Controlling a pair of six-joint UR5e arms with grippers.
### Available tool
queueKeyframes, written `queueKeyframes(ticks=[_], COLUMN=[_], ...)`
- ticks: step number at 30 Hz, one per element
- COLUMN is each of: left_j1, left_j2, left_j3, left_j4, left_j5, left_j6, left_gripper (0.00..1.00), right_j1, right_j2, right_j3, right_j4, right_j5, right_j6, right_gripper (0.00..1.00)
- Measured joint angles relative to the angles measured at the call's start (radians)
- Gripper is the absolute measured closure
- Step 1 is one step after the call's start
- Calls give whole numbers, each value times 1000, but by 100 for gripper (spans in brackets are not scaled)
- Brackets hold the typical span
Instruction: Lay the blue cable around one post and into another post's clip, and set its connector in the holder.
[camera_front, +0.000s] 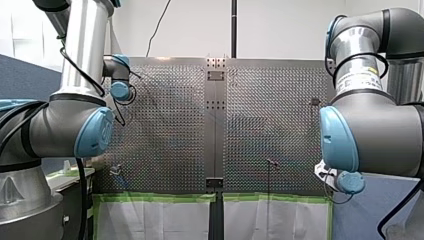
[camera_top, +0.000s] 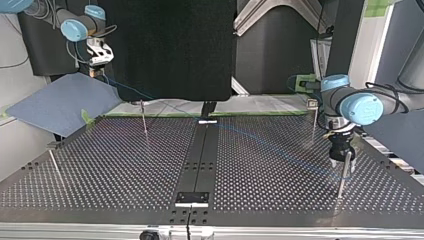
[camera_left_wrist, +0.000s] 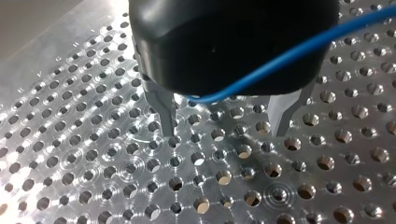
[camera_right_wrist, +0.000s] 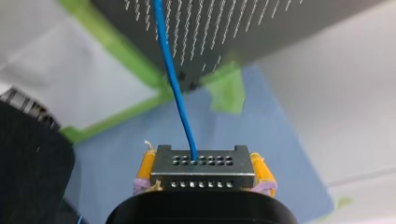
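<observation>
Although the left claw (camera_left_wrist: 224, 116) hangs open and empty just over the worktop (camera_left_wrist: 93, 163) beside a post (camera_top: 341, 180), the blue cable (camera_left_wrist: 261, 70) drapes across its body and runs off to the connector (camera_right_wrist: 201, 163) pinched in the right claw (camera_right_wrist: 205, 173); any pull could snag it there.

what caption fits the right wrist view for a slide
My right gripper clamps the connector, with the blue cable running ahead to the table.

Blue cable (camera_top: 280, 149) is just a faint smear across the table (camera_top: 100, 170) in the top view, basically lost in the front view, and the posts' (camera_top: 144, 120) clips are too tiny to make out
</observation>
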Motion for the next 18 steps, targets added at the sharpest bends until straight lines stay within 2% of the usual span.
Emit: queueKeyframes(ticks=[2, 10, 18], left_j1=[-1, 0, -1], left_j2=[0, -1, -1], left_j3=[0, 0, 0], left_j4=[0, 0, 0], left_j5=[-3, -9, -9], left_j6=[0, 0, -1], left_gripper=[2, 2, 2], right_j1=[-24, -110, -196], right_j2=[12, 21, 31], right_j3=[24, 103, 101], right_j4=[-25, -111, -196], right_j5=[0, 1, 20], right_j6=[8, 14, 14], right_gripper=[100, 100, 100])
